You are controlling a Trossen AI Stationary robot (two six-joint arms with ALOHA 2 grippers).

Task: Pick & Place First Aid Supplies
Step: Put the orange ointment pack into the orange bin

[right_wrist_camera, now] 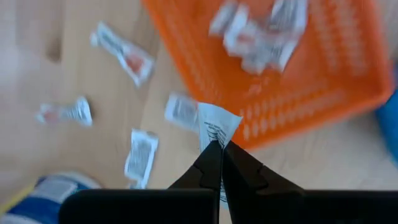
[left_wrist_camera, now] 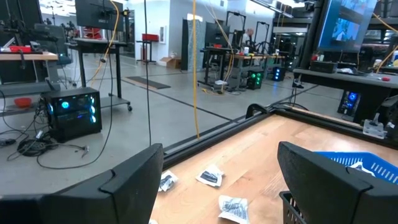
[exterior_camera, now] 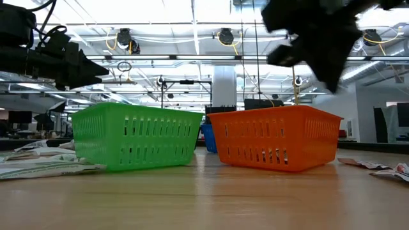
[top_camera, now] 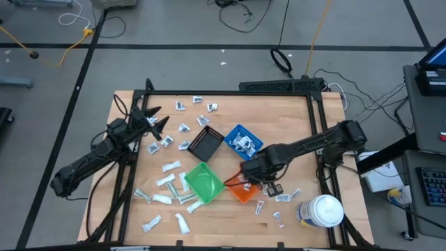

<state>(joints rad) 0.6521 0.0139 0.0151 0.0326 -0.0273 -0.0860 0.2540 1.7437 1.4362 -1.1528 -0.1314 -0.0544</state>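
The pale, plank-grained wooden worktop [top_camera: 293, 139] carries four small square bins of slotted plastic: black [top_camera: 205, 145], blue [top_camera: 243, 141], green [top_camera: 203, 183] and orange [top_camera: 242, 190], clustered near its middle. Around them lie the first aid supplies [top_camera: 167, 183], flat crinkled white and silvery packets scattered mostly on the left half and near the front edge, with a few more beside the round white jar [top_camera: 320, 211] at the front right corner. The right claw [right_wrist_camera: 219, 149] hangs just above the worktop beside the orange bin, its dark tapered fingers pinched together on one small white packet [right_wrist_camera: 217, 126] with printed lettering, held so the flat paper hangs down past the tips. Only the right wrist view shows this grip, and it also shows the loose packets already lying inside the orange bin; from above the claw is a dark mass covering the bin's corner. The level view alone shows the ribbed, slotted walls of the green and orange bins side by side, the blue one just visible behind. The left claw [left_wrist_camera: 217, 180] hovers over the back left of the worktop, fingers spread wide and empty, with several wrapped packets lying below it.
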